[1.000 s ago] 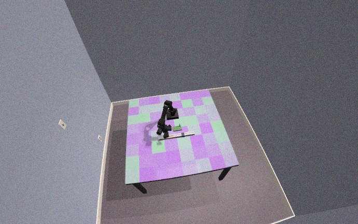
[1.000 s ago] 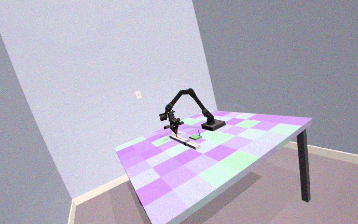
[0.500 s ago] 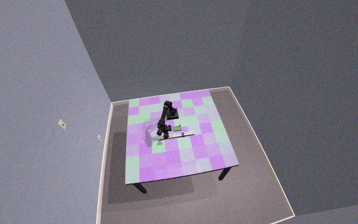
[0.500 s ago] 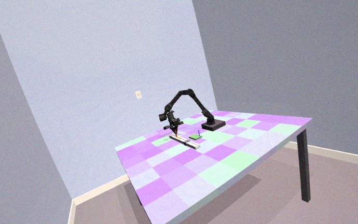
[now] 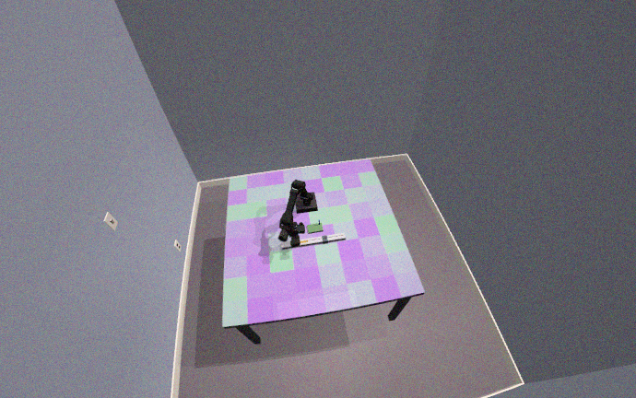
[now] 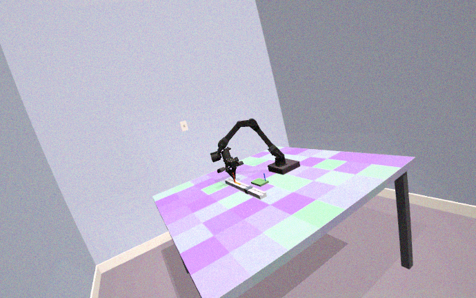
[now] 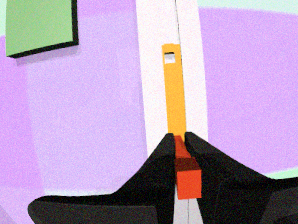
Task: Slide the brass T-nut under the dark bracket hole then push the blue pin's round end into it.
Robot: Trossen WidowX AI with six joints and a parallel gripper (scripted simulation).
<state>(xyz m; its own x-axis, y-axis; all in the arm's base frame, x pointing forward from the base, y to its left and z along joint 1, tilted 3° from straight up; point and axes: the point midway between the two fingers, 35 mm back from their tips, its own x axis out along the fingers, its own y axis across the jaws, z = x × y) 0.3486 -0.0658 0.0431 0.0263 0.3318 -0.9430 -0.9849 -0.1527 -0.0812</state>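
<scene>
Working at the rail (image 5: 335, 237) (image 6: 258, 193) (image 7: 150, 30): gripper (image 5: 294, 240) (image 6: 234, 178) (image 7: 178, 139) pinches the orange handle (image 6: 234, 177) (image 7: 189, 183), kept upright, likely for steering. Nut (image 5: 303, 241) (image 6: 237, 183) (image 7: 176, 100) lies along the rail's slot, seating under the lips unclear. Bracket (image 5: 324, 239) (image 6: 248, 189) sits across the rail, farther along. Pin (image 5: 319, 222) (image 6: 264, 176) stands in the tray (image 5: 314, 228) (image 6: 259, 182) (image 7: 40, 25) beside the rail, presumably ready for later gripping.

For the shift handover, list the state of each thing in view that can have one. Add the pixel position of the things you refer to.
gripper (image 5: 295, 242) (image 6: 234, 177) (image 7: 178, 139): shut on the orange handle
orange handle (image 6: 234, 179) (image 7: 189, 184): held between the fingers, over the rail
aluminum rail (image 5: 312, 241) (image 6: 237, 187) (image 7: 154, 30): lying on the table
dark bracket (image 5: 324, 239) (image 6: 248, 189): on the rail, no pin in it
green tray (image 5: 314, 228) (image 6: 259, 182) (image 7: 40, 25): bearing the blue pin
blue pin (image 5: 319, 222) (image 6: 264, 176): standing up
</scene>
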